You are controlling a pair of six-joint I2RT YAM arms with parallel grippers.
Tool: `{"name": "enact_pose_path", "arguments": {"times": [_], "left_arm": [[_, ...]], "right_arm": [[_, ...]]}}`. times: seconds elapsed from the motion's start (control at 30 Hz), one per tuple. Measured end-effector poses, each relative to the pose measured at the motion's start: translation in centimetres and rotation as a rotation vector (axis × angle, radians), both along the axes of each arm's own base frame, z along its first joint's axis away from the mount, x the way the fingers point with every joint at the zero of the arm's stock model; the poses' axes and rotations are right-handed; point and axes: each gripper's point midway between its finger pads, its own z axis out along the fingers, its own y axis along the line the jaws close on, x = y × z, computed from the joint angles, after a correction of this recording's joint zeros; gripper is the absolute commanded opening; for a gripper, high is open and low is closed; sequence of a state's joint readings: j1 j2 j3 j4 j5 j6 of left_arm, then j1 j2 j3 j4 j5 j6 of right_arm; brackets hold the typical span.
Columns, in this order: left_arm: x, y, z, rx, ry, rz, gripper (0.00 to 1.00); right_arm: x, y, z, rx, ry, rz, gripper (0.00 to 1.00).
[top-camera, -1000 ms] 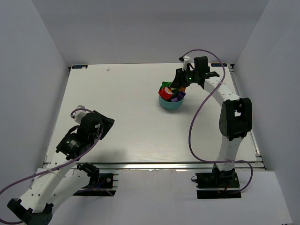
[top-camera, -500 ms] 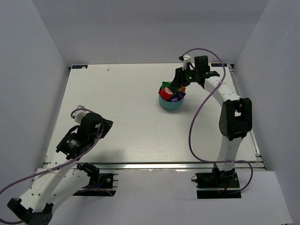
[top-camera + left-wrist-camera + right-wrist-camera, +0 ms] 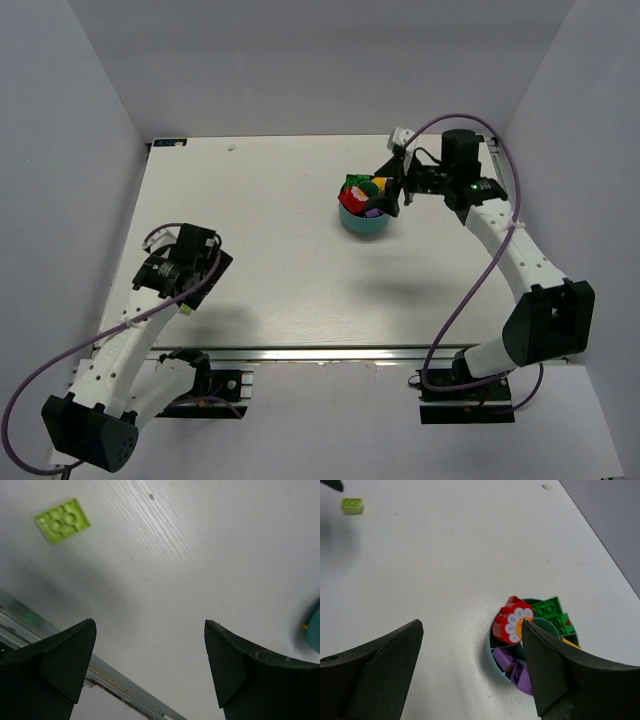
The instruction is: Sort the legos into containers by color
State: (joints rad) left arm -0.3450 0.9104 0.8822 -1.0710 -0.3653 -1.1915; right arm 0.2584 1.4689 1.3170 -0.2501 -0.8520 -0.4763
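The teal bowl (image 3: 362, 222) stands at the table's back right. It holds red (image 3: 514, 625), green (image 3: 552, 611) and purple (image 3: 512, 662) legos in separate wedges, and a yellow edge shows behind the right finger. My right gripper (image 3: 393, 192) is open and empty, just right of and above the bowl; in its wrist view (image 3: 472, 622) the bowl lies under the right finger. A lime lego (image 3: 352, 505) lies alone on the table at the front left, beside my left gripper (image 3: 192, 290). That gripper (image 3: 150, 625) is open and empty, with the lime lego (image 3: 62, 521) beyond its fingertips.
The table's metal front rail (image 3: 107, 677) runs close under the left gripper. Grey walls enclose the table on three sides. The bowl's teal rim (image 3: 315, 630) shows at the right edge of the left wrist view.
My right arm has swung out to the right and its gripper has risen above the bowl. My left arm has stretched forward and turned its gripper down beside the lime lego.
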Motion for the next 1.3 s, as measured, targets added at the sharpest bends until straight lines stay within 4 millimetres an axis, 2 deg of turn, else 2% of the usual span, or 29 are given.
{"name": "enact_pose_path", "arguments": {"times": [0.1, 0.23, 0.37, 0.5, 0.6, 0.73, 0.8, 0.9, 0.97, 1.03, 1.17, 1.23, 1.3], "left_arm": [[-0.4, 2.7, -0.9, 0.036, 0.072, 0.054, 0.98], [-0.2, 6.3, -2.8, 0.099, 0.239, 0.053, 0.98], [1.0, 8.5, -4.3, 0.154, 0.423, -0.083, 0.94], [3.5, 8.9, -4.7, 0.187, 0.481, -0.287, 0.88], [4.3, 8.6, -4.5, 0.190, 0.456, -0.406, 0.88], [5.8, 8.9, -3.7, 0.221, 0.453, -0.484, 0.86], [6.2, 8.8, -4.1, 0.213, 0.465, -0.486, 0.86], [5.3, 8.4, -5.4, 0.173, 0.510, -0.469, 0.88], [4.0, 8.2, -6.1, 0.151, 0.533, -0.447, 0.91], [2.9, 8.1, -6.2, 0.145, 0.535, -0.422, 0.91], [1.1, 8.6, -6.2, 0.150, 0.536, -0.384, 0.88], [0.2, 8.8, -7.2, 0.134, 0.579, -0.369, 0.88], [-0.5, 8.9, -8.8, 0.112, 0.641, -0.351, 0.90]], "right_arm": [[-1.8, 0.6, -1.3, 0.000, 0.002, 0.057, 0.83], [-2.6, 0.6, -4.0, -0.012, 0.067, 0.070, 0.82], [-2.6, 0.7, -4.1, -0.006, 0.068, 0.072, 0.82], [-2.3, 0.9, -3.6, 0.010, 0.056, 0.071, 0.82], [-2.3, 1.0, -3.4, 0.017, 0.054, 0.072, 0.83], [-2.2, 1.0, -3.3, 0.019, 0.048, 0.072, 0.83], [-2.3, 1.1, -3.5, 0.021, 0.055, 0.082, 0.82], [-2.9, 1.8, -4.5, -0.013, 0.062, 0.149, 0.81], [-3.9, 3.3, -5.4, -0.064, 0.059, 0.247, 0.80], [-6.3, 5.6, -6.5, -0.105, 0.037, 0.391, 0.81], [-11.9, 8.4, -8.8, -0.132, 0.067, 0.618, 0.80], [-13.0, 8.8, -9.2, -0.126, 0.088, 0.663, 0.80], [-12.9, 9.0, -9.3, -0.119, 0.096, 0.677, 0.79]]}}
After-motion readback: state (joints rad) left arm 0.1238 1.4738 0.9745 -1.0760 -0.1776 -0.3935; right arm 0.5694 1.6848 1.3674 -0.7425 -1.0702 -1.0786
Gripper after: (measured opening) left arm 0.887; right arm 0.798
